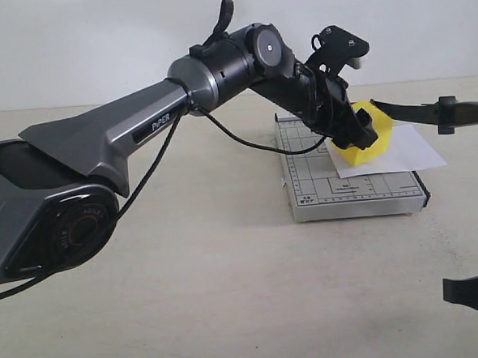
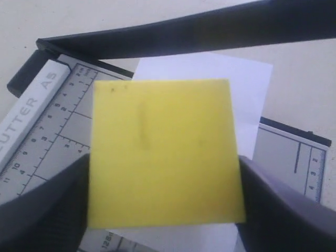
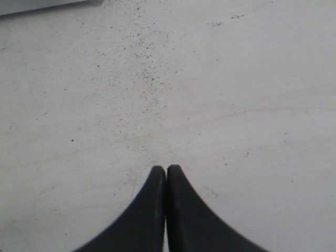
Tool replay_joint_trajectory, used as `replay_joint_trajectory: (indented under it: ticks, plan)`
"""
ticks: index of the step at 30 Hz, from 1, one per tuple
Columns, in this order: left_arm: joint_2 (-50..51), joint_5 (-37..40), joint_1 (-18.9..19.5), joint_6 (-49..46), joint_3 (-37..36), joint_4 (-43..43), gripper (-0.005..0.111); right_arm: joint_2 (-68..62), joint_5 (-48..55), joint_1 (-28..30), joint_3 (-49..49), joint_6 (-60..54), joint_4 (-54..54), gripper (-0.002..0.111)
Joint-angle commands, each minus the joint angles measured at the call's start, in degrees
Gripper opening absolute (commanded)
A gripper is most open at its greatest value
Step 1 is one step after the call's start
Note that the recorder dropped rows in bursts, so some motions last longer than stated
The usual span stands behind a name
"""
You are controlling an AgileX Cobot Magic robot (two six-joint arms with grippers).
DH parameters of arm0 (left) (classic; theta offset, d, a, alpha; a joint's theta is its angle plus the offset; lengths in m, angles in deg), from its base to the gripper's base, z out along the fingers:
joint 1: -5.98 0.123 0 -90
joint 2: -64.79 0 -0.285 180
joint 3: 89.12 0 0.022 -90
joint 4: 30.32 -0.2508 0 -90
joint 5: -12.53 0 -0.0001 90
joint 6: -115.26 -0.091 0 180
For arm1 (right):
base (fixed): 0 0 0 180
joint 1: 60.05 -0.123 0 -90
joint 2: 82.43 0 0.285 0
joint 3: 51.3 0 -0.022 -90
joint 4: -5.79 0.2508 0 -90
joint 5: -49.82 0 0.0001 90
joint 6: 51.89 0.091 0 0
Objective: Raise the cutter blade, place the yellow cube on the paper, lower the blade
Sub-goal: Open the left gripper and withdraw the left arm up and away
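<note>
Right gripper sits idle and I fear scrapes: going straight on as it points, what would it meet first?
The right gripper would likely meet the table top first; nothing else shows ahead, depth unclear.

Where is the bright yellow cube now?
In the exterior view, the bright yellow cube is right of centre, inside the left gripper, over the white paper sheet on the grey gridded cutter base.

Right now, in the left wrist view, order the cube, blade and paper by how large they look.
1. The cube, inflated by nearness.
2. The blade and paper, unranked: the cube hides much of the paper.
</note>
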Motion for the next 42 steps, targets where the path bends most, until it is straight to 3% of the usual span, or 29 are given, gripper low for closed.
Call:
replay_joint_trajectory:
  ticks: [1, 6, 9, 11, 15, 17, 20, 27, 30, 36, 40, 41, 42]
  plan:
    - [-0.4, -1.5, -0.3, -0.2, 0.4, 0.9, 0.072, 0.1, 0.7, 0.1, -0.1, -0.2, -0.4, 0.0]
    - [-1.1, -1.6, -0.3, 1.1, 0.4, 0.7, 0.074, 0.1, 4.1, 0.1, -0.1, -0.2, -0.4, 0.0]
    - [-5.6, -3.5, -0.3, 3.4, 0.8, -5.1, 0.069, 0.1, 0.9, 0.1, -0.1, -0.2, -0.4, 0.0]
    - [-9.6, -3.5, -0.2, 10.1, 0.8, -12.8, 0.055, 0.1, 0.3, 0.1, -0.1, 0.8, -0.4, 0.0]
    - [-14.7, 7.4, 0.0, 21.9, 0.8, -20.3, 0.004, 0.1, 0.3, 0.1, -0.1, 1.8, -0.4, 0.0]
    - [-14.5, 14.2, 0.4, 35.3, 0.6, -31.6, 0.005, 0.1, 0.3, 0.1, -0.1, 1.8, -0.4, 0.0]
    - [-14.7, 19.0, 1.7, 42.3, -1.6, -42.8, 0.005, 0.1, 0.3, 0.1, -0.1, 2.1, -0.4, 0.0]
    - [-24.7, 15.0, 5.7, 44.8, -7.6, -39.2, 0.004, 0.1, 0.5, 0.1, -0.1, 3.8, -0.4, 0.0]
    - [-33.1, 10.4, 6.0, 45.3, -18.9, -41.6, 0.004, 0.1, 0.1, 0.1, -0.1, 4.9, -0.4, 0.0]
    - [-57.5, -16.6, 8.3, 58.6, -60.4, -53.2, 0.004, 0.1, 0.1, 0.1, -0.1, 4.9, -0.4, 0.0]
    - [-73.7, -34.2, 16.8, 74.9, -84.4, -73.3, 0.004, 0.1, -0.8, 0.1, -0.1, 4.9, -0.4, 0.0]
    - [-77.6, -35.5, 20.2, 78.9, -88.0, -77.7, 0.004, 0.1, -0.9, 0.1, -0.1, 4.9, -0.4, 0.0]
    - [-85.1, -34.3, 27.1, 84.5, -92.7, -82.9, 0.004, 0.1, -1.4, 0.1, -0.1, 4.9, -0.4, 0.0]
